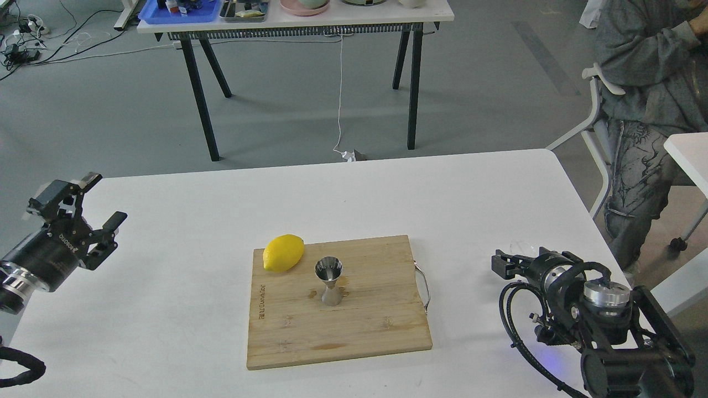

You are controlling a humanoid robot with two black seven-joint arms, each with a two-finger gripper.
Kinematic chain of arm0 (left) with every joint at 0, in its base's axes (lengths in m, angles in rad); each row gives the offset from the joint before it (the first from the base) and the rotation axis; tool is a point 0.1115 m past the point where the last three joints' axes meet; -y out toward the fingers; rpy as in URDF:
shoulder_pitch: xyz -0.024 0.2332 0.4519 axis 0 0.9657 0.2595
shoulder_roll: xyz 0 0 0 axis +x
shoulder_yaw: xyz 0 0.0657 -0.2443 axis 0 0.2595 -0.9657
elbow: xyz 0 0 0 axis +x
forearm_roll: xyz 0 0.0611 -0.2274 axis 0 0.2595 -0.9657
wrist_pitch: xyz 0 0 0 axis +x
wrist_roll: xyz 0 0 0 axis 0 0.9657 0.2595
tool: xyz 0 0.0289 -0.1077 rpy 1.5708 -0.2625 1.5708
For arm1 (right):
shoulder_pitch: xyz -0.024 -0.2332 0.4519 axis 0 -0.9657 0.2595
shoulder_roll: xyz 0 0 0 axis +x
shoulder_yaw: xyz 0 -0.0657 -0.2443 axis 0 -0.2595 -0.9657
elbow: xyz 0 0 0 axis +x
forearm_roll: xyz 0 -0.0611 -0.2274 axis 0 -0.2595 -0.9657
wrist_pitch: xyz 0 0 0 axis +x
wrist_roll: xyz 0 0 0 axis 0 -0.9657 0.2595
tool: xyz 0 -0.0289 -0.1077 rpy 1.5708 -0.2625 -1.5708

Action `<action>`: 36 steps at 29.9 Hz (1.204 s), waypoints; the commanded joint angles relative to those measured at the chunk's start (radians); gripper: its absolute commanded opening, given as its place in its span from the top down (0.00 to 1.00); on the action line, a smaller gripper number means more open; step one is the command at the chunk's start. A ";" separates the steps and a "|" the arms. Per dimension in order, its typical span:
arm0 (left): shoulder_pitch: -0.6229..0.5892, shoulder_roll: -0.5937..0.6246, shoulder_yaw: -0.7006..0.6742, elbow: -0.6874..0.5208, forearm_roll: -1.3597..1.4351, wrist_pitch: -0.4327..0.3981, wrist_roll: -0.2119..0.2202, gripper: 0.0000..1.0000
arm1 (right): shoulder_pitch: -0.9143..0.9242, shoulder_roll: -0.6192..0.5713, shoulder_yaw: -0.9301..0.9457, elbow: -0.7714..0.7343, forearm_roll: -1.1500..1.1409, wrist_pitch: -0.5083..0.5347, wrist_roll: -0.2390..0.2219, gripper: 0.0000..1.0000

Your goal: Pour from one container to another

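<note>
The steel hourglass jigger (330, 282) stands upright near the middle of the wooden cutting board (359, 326), open end up. A faint clear glass cup (521, 246) barely shows on the white table just behind the far end of my right arm. My right gripper (504, 264) lies low over the table right of the board, dark and seen end-on, so its fingers cannot be told apart. I cannot tell whether it touches the cup. My left gripper (102, 199) hovers at the table's left edge, open and holding nothing.
A yellow lemon (283, 252) lies on the board's far left corner, close to the jigger. The board has a metal handle (423, 287) on its right side. A seated person (647, 110) is beyond the table's right edge.
</note>
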 commanded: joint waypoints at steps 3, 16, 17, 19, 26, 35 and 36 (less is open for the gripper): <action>-0.001 -0.001 0.000 0.005 0.000 0.000 0.000 0.04 | 0.000 -0.007 0.000 0.038 0.000 0.000 -0.001 0.03; -0.001 -0.017 0.000 0.021 0.000 0.000 0.000 0.03 | 0.076 -0.201 -0.079 0.187 -0.038 0.063 -0.024 0.01; -0.001 -0.017 0.000 0.021 0.000 0.000 0.000 0.03 | 0.081 -0.240 -0.110 0.187 -0.058 0.158 -0.035 0.01; -0.001 -0.017 0.000 0.021 -0.002 0.000 0.000 0.02 | 0.081 -0.300 -0.146 0.166 -0.095 0.432 -0.058 0.01; -0.001 -0.020 -0.004 0.021 -0.014 0.000 0.000 0.02 | 0.078 -0.311 -0.155 -0.088 -0.132 0.977 -0.081 0.01; -0.003 -0.052 -0.015 0.020 -0.104 0.000 0.000 0.02 | 0.070 -0.219 -0.156 -0.270 -0.124 0.977 -0.075 0.01; -0.004 -0.052 -0.016 0.020 -0.112 0.000 0.000 0.02 | 0.070 -0.217 -0.156 -0.270 -0.124 0.977 -0.075 0.01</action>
